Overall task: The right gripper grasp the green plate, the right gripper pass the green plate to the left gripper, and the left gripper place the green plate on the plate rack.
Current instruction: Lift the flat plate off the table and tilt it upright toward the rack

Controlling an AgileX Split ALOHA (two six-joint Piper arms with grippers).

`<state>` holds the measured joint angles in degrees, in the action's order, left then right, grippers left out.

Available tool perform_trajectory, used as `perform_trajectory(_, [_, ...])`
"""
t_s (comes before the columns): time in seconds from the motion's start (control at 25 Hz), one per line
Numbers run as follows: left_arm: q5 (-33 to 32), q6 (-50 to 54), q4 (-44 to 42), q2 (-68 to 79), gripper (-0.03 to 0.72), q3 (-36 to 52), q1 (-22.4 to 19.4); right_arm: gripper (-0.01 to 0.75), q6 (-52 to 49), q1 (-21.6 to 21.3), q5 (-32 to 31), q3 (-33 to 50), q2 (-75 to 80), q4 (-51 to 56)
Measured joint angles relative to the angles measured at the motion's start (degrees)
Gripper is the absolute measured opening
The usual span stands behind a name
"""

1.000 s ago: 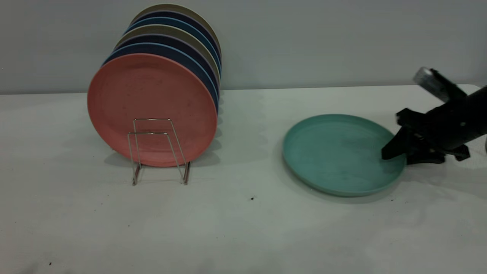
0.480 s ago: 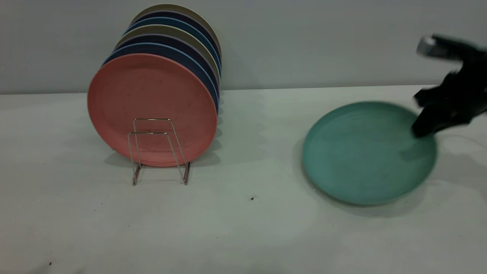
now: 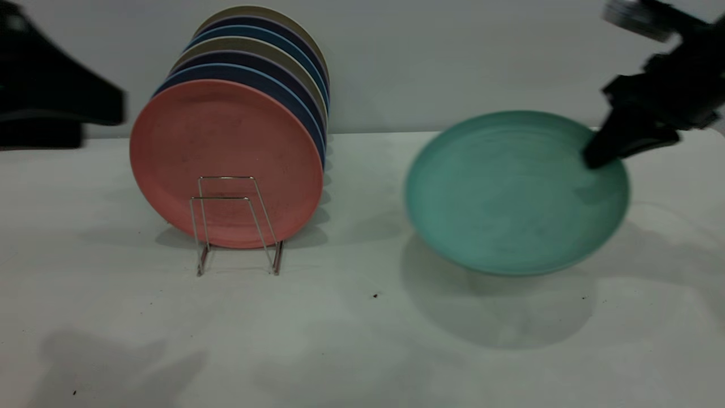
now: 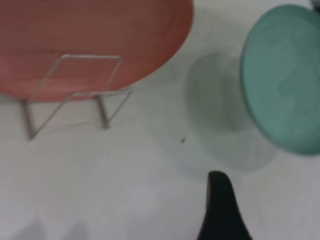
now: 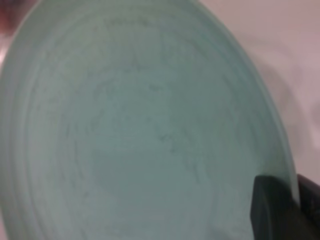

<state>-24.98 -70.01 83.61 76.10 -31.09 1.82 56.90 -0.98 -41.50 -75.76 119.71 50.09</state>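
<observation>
Sitting in the plate rack (image 3: 235, 224) you've got a salmon-pink plate (image 3: 224, 161) fronting a stack of darker plates (image 3: 266, 68), nothing blocking the empty front loops. Your right hand (image 3: 595, 158) is pinching the green plate (image 3: 510, 195) by its rim, tilted above the worktop (image 3: 362, 340). Your left hand (image 4: 220, 210) is hanging near the rack; it's empty, can't tell if it's open or closed.

Green plate (image 3: 510, 198) hangs above table (image 3: 351, 340), right of plate rack (image 3: 238, 226).
</observation>
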Motion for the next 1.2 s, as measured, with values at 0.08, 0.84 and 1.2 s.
perform_trajectory(0.08, [-1.79,-7.07,6.09,5.14,0.514,-1.48,0.0,0.016,0.05,2.47,-0.59,0.0,-0.58,0.87])
perform_trajectory(0.84, [-10.53,-13.43,13.48,25.44,0.514,-5.99,0.0,0.016,4.35,18.5,-2.83,0.0,-2.16,11.22])
perform_trajectory(1.2, [-12.66,-13.55,13.7,25.44,0.127,-6.45,0.0,0.129,9.07,20.19,-3.24,0.0,-2.16,19.5])
